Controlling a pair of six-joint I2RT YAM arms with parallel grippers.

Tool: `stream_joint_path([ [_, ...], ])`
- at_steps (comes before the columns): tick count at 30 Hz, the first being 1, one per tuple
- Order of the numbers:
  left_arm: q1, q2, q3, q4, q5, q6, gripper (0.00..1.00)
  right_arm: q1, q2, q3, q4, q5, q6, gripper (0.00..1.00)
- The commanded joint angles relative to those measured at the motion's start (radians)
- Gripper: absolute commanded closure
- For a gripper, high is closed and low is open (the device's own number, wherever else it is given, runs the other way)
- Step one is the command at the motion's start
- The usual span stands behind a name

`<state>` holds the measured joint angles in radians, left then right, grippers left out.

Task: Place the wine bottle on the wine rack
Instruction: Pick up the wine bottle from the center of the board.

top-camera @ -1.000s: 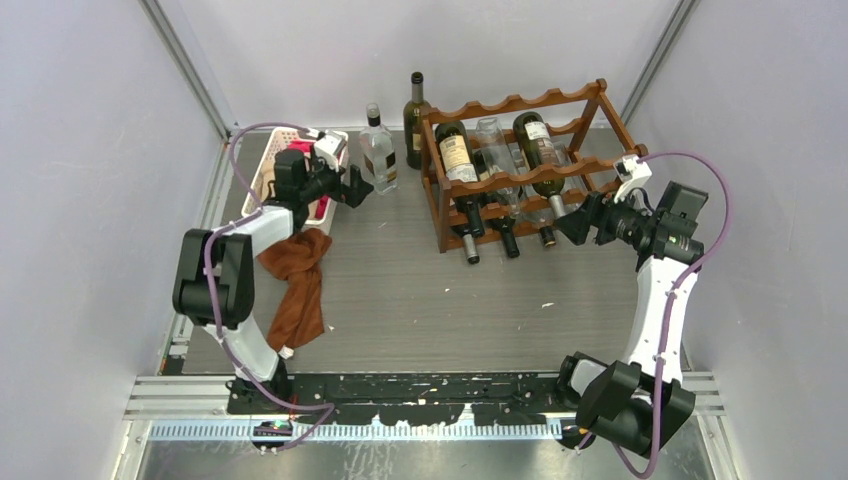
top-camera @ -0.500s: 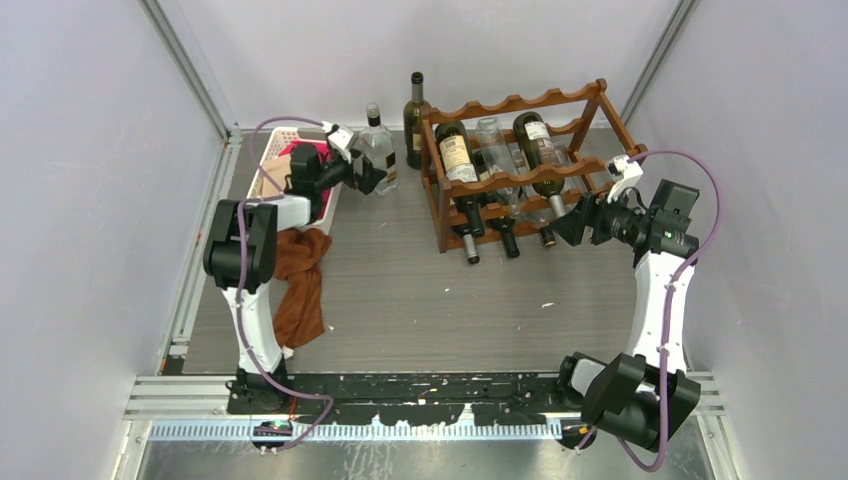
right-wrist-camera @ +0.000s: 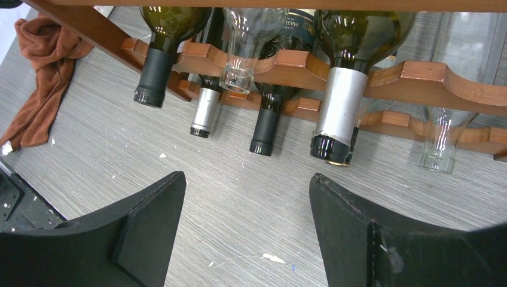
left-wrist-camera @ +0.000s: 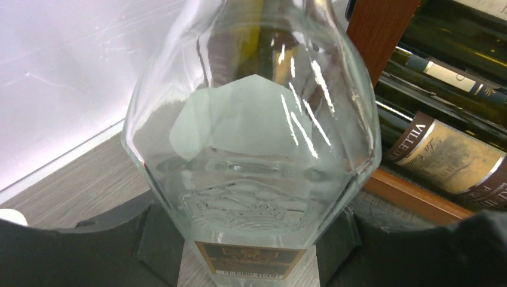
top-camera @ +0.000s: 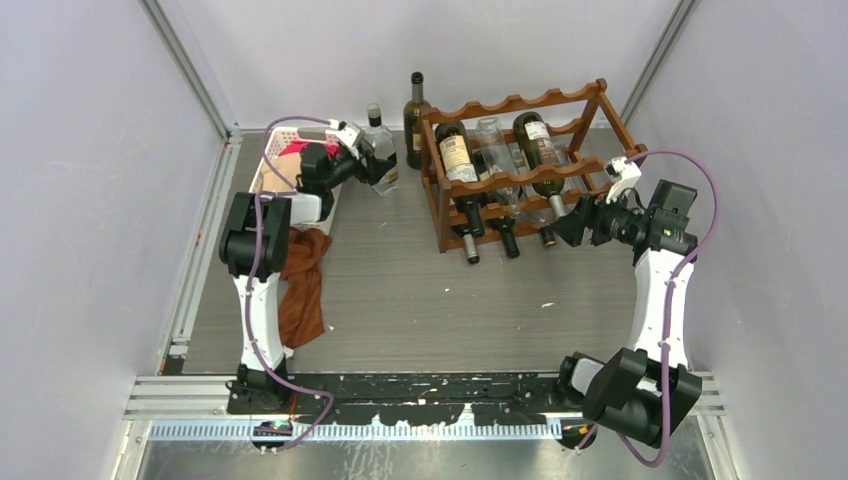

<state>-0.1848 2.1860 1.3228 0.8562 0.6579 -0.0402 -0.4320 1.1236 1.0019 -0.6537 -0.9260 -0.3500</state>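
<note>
Where left hand [left-wrist-camera: 246, 242] reaches, wine bottle [left-wrist-camera: 251, 137] upright between its fingers [left-wrist-camera: 156, 246]

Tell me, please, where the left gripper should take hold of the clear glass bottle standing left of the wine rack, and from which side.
Probably the wide lower body of the clear glass bottle, coming level from the side of the white basket. It stands upright, and its flat facets suit the pads better than the narrow neck. The left gripper grips it there.
</note>
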Motion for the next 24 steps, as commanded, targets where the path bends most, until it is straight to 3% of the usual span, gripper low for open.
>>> stream_joint_path([
  [1, 0.002, -0.054, -0.016, 0.206, 0.044, -0.082, 0.9, 0.008, -0.002, 0.012, 0.005, -0.002, -0.025, 0.19],
  [2, 0.004, -0.08, -0.034, 0.22, 0.045, -0.097, 0.98, 0.008, -0.005, 0.013, 0.002, -0.002, -0.029, 0.19],
  [8, 0.005, -0.344, -0.209, 0.146, 0.041, -0.232, 1.0, 0.008, -0.02, 0.025, -0.028, 0.004, -0.064, 0.19],
  [16, -0.009, -0.802, -0.412, -0.376, 0.059, -0.362, 1.0, 0.009, -0.035, 0.066, -0.162, -0.022, -0.232, 0.2],
  [21, -0.123, -1.06, -0.576, -0.591, 0.023, -0.322, 1.0, 0.01, -0.083, 0.072, -0.244, -0.024, -0.375, 0.18],
  [24, -0.192, -1.199, -0.643, -0.678, -0.003, -0.293, 1.0, 0.013, -0.065, 0.115, -0.389, -0.036, -0.496, 0.18],
])
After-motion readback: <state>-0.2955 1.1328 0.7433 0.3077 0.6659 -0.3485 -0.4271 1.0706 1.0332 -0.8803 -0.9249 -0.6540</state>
